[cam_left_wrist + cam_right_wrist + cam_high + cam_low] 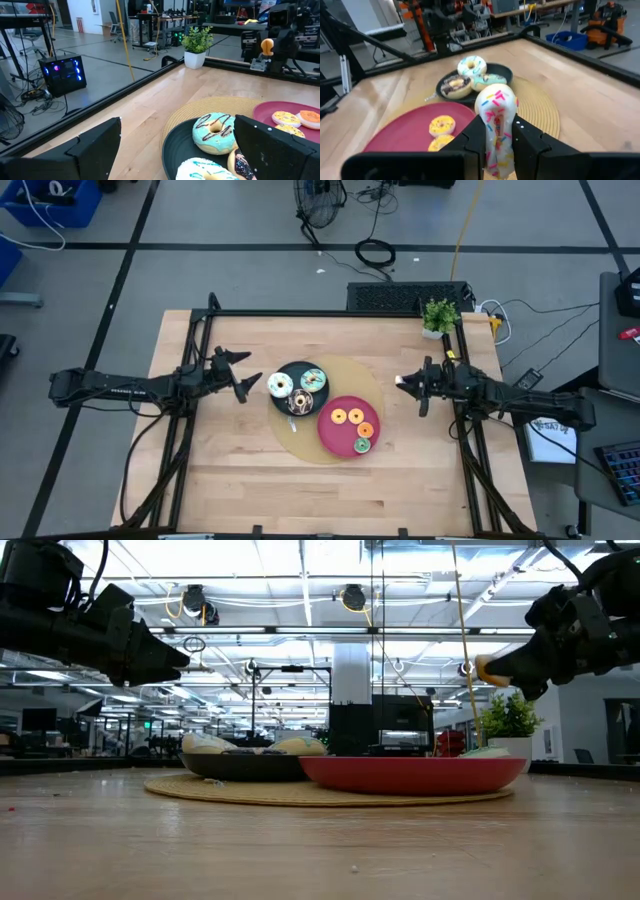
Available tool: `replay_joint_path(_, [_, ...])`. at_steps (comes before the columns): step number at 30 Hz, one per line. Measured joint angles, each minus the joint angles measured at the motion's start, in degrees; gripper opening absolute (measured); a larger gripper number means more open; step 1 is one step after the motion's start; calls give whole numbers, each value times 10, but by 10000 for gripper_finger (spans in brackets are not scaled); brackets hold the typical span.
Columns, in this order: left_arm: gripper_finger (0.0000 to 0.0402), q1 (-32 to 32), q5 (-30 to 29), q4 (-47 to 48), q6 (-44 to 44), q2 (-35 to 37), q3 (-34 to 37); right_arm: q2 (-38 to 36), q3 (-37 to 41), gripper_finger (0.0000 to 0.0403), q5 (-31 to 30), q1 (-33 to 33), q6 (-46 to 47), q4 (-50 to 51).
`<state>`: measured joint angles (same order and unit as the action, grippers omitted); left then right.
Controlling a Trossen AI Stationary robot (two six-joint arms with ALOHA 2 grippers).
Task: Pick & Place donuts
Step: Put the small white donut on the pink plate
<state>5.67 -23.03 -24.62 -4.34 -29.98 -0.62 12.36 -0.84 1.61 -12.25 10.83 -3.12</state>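
Note:
My right gripper [403,383] hovers right of the red plate [335,438], shut on a white-iced donut with coloured sprinkles [496,120]. Three yellow-orange donuts [355,417] and a green one [361,445] lie on the red plate. The black plate [297,367] holds a white donut [280,386], a teal one [313,378] and a brown one [300,403]. Both plates rest on a round woven mat [365,380]. My left gripper [247,372] stands open just left of the black plate, fingers level, nothing between them. My right gripper pinches the sprinkled donut between its two fingers [472,142], one on each side of the ring's outer rim [495,150]. The fingers come about level from the table's right side. The donut stands on edge beyond the fingers, lifted clear of the table [488,668].
A small potted plant [440,315] stands at the table's far right corner. Black frame rails [330,314] run along the far edge and both sides. Bare wooden tabletop [300,490] lies toward the near edge.

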Motion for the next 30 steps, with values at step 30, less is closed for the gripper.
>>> replay_joint_path(30, [381, 0, 0, 0, 0, 0, 0, 13, -1, 59, 64, 26, 7, -77])
